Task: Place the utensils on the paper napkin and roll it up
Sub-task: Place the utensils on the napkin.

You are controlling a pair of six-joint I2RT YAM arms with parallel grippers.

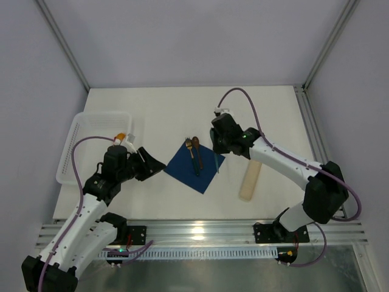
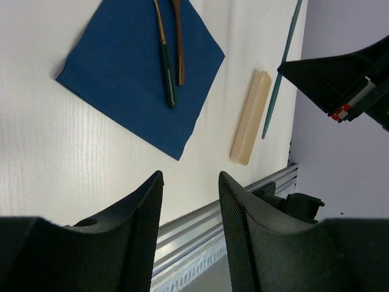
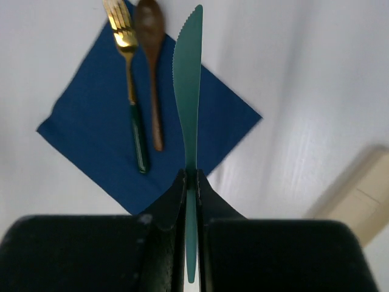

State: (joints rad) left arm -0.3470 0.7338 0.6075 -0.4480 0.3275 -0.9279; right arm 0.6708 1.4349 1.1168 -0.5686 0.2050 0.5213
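The dark blue paper napkin (image 1: 181, 168) lies flat as a diamond at mid table. Two utensils rest on it side by side: a gold fork with a dark green handle (image 1: 192, 156) and a brown spoon (image 1: 197, 152). My right gripper (image 1: 216, 149) hovers over the napkin's right corner, shut on a teal knife (image 3: 187, 79) whose serrated blade points out ahead of the fingers (image 3: 190, 175). The wrist view shows napkin (image 3: 91, 128), fork (image 3: 130, 91) and spoon (image 3: 152, 73) below the blade. My left gripper (image 1: 159, 164) stands open and empty just left of the napkin (image 2: 121, 73).
A pale beige bar (image 1: 250, 180) lies right of the napkin, also seen as the bar (image 2: 250, 118) in the left wrist view. A white mesh basket (image 1: 79, 143) stands at the table's left edge. An aluminium rail (image 1: 200, 231) runs along the near edge.
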